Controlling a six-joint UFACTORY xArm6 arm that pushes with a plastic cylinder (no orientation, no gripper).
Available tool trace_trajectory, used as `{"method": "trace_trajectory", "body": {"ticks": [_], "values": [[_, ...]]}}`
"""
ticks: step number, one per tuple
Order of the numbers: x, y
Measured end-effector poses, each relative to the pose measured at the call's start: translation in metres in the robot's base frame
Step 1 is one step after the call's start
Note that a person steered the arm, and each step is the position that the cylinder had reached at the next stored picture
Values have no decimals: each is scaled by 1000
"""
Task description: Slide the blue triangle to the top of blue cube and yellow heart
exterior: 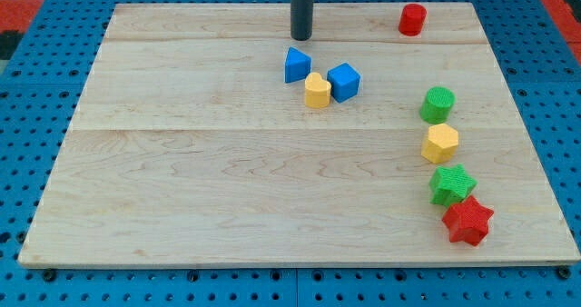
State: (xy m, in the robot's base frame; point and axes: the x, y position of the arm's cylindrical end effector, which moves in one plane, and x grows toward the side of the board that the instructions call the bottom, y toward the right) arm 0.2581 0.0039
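So the big pale wooden bench [227, 189] is filling most of the view, sitting on a blue pegboard [27, 143]. The dark rod is coming down from the view's top, and my tip [301, 37] is sitting just above the blue triangle [297, 64], a small gap showing between them. No fingers on this rig, so there's nothing to call apart or together. The blue triangle is sitting just left of and slightly above the yellow heart [317, 90], looking like it's touching it, and the blue cube [344, 82] is pressing against the heart's right side. Down the view's right, a green cylinder [438, 103], yellow hexagon [440, 143], green star [452, 184] and red star [468, 221] are lining up, with a red cylinder [412, 19] sitting alone near the top.
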Motion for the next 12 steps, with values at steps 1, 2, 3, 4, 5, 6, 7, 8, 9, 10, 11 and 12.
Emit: {"method": "trace_trajectory", "body": {"ticks": [1, 2, 3, 4, 5, 6, 7, 8, 9, 10, 11, 12], "values": [[0, -34], [0, -86], [22, -105], [44, -109], [44, -122], [44, -121], [47, -119], [58, -133], [59, -124], [66, -91], [75, -31], [66, -26]]}}
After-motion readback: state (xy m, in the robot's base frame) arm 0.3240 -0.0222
